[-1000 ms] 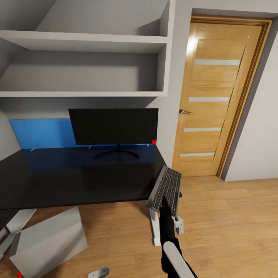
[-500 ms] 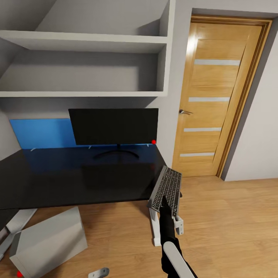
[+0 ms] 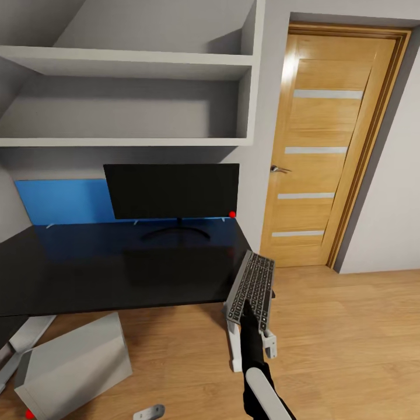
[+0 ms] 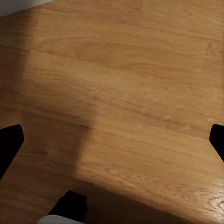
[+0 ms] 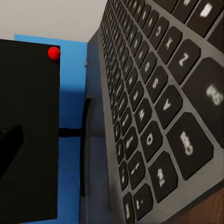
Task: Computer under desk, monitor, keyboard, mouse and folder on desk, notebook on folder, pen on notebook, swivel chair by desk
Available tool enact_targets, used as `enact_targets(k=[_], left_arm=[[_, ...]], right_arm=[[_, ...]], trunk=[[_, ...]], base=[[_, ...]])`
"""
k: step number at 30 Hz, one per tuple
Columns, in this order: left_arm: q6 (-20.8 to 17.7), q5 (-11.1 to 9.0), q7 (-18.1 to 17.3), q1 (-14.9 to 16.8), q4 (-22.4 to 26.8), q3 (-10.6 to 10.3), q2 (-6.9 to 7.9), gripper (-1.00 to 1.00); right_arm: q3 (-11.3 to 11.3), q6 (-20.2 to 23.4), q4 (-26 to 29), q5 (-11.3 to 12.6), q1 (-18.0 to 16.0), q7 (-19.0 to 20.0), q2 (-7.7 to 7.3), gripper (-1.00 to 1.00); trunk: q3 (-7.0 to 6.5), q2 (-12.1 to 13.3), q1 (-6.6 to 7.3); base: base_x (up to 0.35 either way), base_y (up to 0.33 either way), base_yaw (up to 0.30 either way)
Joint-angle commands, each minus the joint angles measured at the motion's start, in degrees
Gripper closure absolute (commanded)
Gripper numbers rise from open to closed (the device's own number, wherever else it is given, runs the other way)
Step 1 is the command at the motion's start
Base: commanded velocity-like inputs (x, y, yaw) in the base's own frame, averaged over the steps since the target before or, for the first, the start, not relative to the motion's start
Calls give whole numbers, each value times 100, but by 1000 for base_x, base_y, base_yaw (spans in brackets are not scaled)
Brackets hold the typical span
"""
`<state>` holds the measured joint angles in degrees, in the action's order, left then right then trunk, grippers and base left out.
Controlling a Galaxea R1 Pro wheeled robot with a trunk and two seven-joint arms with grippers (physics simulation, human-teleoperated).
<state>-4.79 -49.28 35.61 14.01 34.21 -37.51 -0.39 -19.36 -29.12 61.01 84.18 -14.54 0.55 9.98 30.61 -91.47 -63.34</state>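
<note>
Holding the keyboard (image 3: pixel 252 287) by its near short end, the right end effector (image 3: pixel 248 309) is clenched on it, with the board tilted up and its far end reaching toward the right front corner of the surface (image 3: pixel 116 268). In the right wrist view the keyboard (image 5: pixel 154 107) runs lengthwise away from the camera, keys facing up and to one side, with the monitor (image 5: pixel 28 130) and its red dot beyond it. On the glossy black surface the monitor (image 3: pixel 172 191) stands upright on its curved foot near the back wall, in front of a blue wall panel (image 3: pixel 61 201). Open dark top lies between the monitor's foot and the front edge. Below the surface, at lower left, the computer (image 3: pixel 76 361) sits on the wood floor (image 3: pixel 350 338), tipped at an angle. An oak door (image 3: pixel 326 146) stands to the right, and pale shelves (image 3: pixel 128 99) hang above. The left end effector (image 4: pixel 112 140) hangs released over bare floor, its dark fingertips (image 4: pixel 9 144) wide apart. The step in hand looks like placing the keyboard: it should probably be carried further over the top, levelled flat, turned parallel to the screen, and lowered in front of the foot before letting go, so it cannot slide off the corner.
</note>
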Motion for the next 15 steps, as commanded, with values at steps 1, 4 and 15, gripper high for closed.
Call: enact_targets(k=[1, 4, 15], left_arm=[[-27, -12, 43, 6, 5, -28, 8, -100], [-24, -12, 43, 6, 1, -28, 6, -100], [-22, -3, 43, 6, -2, -28, 10, -100]], right_arm=[[-15, -34, -27, 43, -5, 7, 0, -100], [-15, -31, -63, 47, -5, 5, 1, -100], [-6, 21, -255, 71, -5, -36, 1, -100]], trunk=[[6, -3, 0], [6, -3, 0], [6, -3, 0]], base=[[0, 0, 0], [0, 0, 0], [0, 0, 0]])
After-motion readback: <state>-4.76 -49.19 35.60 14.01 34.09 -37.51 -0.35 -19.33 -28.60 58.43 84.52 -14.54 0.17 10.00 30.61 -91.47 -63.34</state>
